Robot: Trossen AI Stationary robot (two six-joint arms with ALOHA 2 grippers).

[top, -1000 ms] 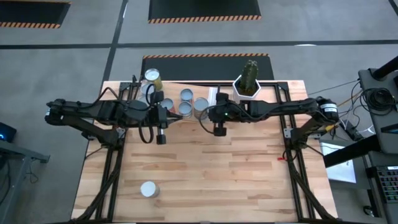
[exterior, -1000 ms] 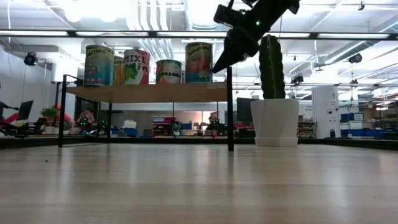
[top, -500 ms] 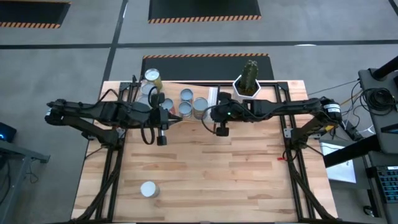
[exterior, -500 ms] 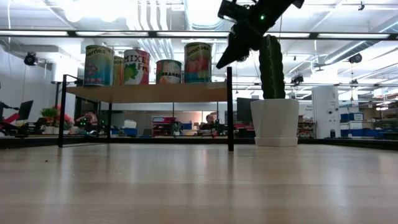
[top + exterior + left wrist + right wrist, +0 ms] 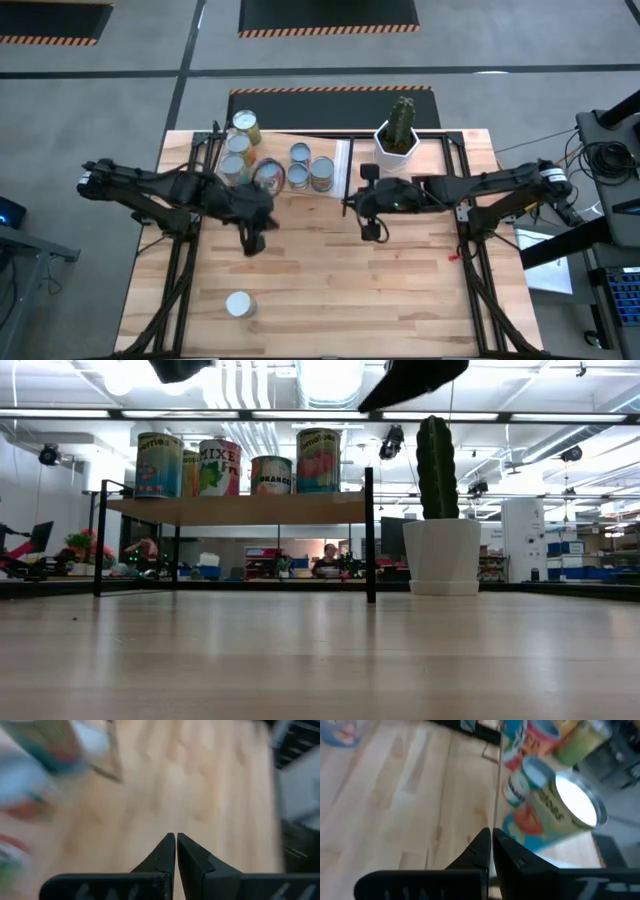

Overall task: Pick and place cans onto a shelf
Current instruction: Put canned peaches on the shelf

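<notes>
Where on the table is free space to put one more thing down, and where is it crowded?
Bare boards span the middle and front of the tabletop, apart from one lone can at the front left. The shelf at the back is crowded with cans, and the cactus pot stands beside it.

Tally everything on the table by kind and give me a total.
Cans on the shelf: 7, as far as the high view shows
Can standing alone on the tabletop: 1
Potted cactus: 1
Shelf: 1
Total: 10
</notes>
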